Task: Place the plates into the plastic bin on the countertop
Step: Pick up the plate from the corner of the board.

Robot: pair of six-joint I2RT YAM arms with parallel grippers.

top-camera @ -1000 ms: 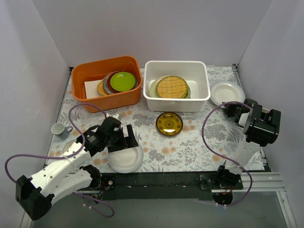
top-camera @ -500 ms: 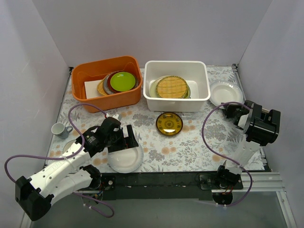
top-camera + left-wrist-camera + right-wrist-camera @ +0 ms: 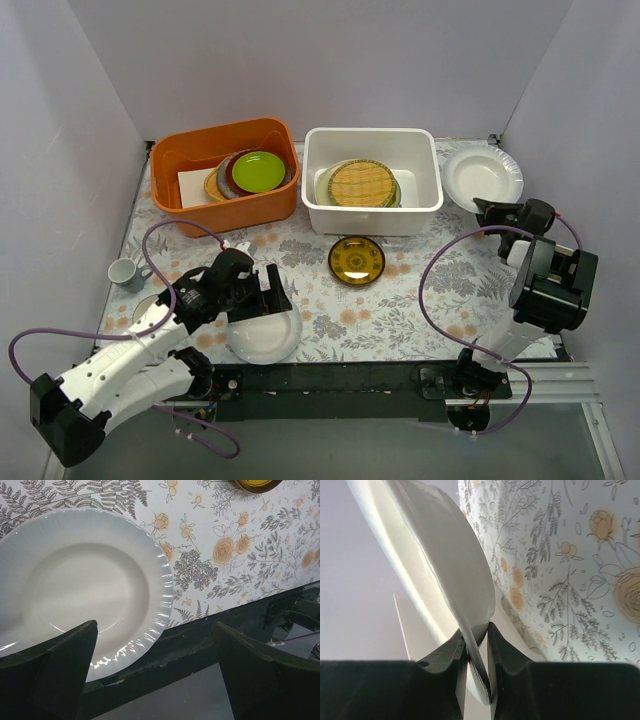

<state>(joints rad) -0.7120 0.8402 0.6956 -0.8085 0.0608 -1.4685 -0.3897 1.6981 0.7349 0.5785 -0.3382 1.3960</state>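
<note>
Far-right corner of the countertop (image 3: 390, 310): right gripper (image 3: 476, 635) pinches the white plate (image 3: 483, 177) by its rim, probably slick and chippable; left gripper (image 3: 155, 627) gapes open.

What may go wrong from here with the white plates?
The right tool pinches only the rim of the lifted plain white round plate; it may slip. It might strike the wall of the white rectangular plastic bin. The open left tool hovers over a white fluted plate near the countertop edge; a push may slide it off.
</note>
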